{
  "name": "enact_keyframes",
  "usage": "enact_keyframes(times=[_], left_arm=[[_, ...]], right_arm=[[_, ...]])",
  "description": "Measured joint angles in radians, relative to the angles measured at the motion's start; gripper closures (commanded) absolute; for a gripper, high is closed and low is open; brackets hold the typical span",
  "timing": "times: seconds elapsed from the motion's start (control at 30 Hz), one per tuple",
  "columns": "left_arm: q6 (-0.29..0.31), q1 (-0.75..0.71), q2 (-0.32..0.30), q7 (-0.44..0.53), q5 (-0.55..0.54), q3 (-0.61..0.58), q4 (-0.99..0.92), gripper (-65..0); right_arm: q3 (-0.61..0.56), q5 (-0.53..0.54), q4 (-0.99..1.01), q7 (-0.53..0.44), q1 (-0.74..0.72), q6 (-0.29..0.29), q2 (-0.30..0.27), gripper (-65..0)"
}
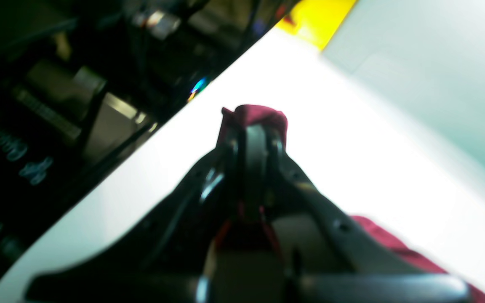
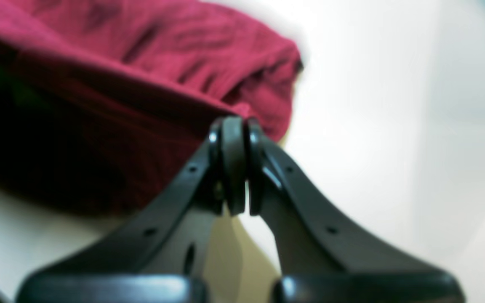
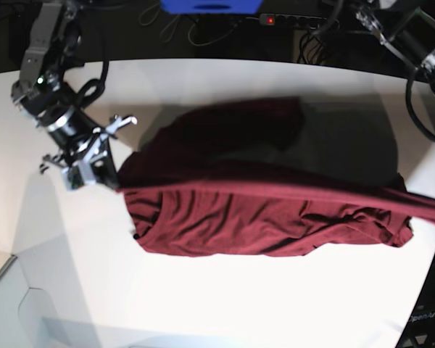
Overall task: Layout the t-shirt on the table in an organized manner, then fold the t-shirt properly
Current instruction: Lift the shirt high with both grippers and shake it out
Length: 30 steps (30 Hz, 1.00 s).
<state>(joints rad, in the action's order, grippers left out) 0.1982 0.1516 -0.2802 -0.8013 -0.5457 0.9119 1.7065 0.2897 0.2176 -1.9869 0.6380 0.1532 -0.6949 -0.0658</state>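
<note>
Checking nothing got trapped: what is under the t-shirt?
Around the t-shirt only bare white table shows. Whatever lies beneath the bunched cloth is covered and cannot be seen.

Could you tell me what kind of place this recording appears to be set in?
Probably a robotics lab or workshop. A large, plain white table holds only a dark maroon t-shirt; behind it lie tangled cables and a black power strip with a red light, and dark equipment racks stand past the edge.

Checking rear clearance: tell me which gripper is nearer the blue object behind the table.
Right. In the base view the right gripper sits below-left of the blue object; the left gripper, pinching the t-shirt, lies beyond that view's right edge, farther off.
</note>
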Motion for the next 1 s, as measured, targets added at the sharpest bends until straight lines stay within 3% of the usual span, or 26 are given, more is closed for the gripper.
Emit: enact_keyframes(times=[0.2,0.4,0.5,0.63,0.77,1.0], left_arm=[[-0.004,0.126,0.006,-0.064,0.000,-0.007,-0.025,-0.4],[-0.014,0.246,0.008,-0.062,0.009,-0.173,-0.076,-0.4],[-0.011,0.336,0.009,-0.059,0.005,-0.288,-0.132,-0.4],[-0.011,0.475,0.035,-0.058,0.019,-0.363,-0.259,-0.4],[-0.017,0.627,0.060,-0.052,0.108,-0.430,-0.432,-0.4],[-0.011,0.937,0.107,0.071,0.195,-0.570,-0.621,-0.4]], right_arm=[[0.064,-0.006,0.000,0.005,-0.124,-0.006,-0.014,0.0],[0.068,-0.010,0.000,0.018,-0.265,-0.009,-0.061,0.0],[0.063,-0.005,0.011,0.124,-0.380,-0.017,-0.109,0.0],[0.063,-0.005,0.122,0.168,-0.561,-0.013,-0.157,0.0],[0.060,-0.011,0.288,0.182,-0.723,-0.014,-0.222,0.0],[0.031,-0.001,0.568,0.163,-1.082,-0.012,-0.330,0.0]])
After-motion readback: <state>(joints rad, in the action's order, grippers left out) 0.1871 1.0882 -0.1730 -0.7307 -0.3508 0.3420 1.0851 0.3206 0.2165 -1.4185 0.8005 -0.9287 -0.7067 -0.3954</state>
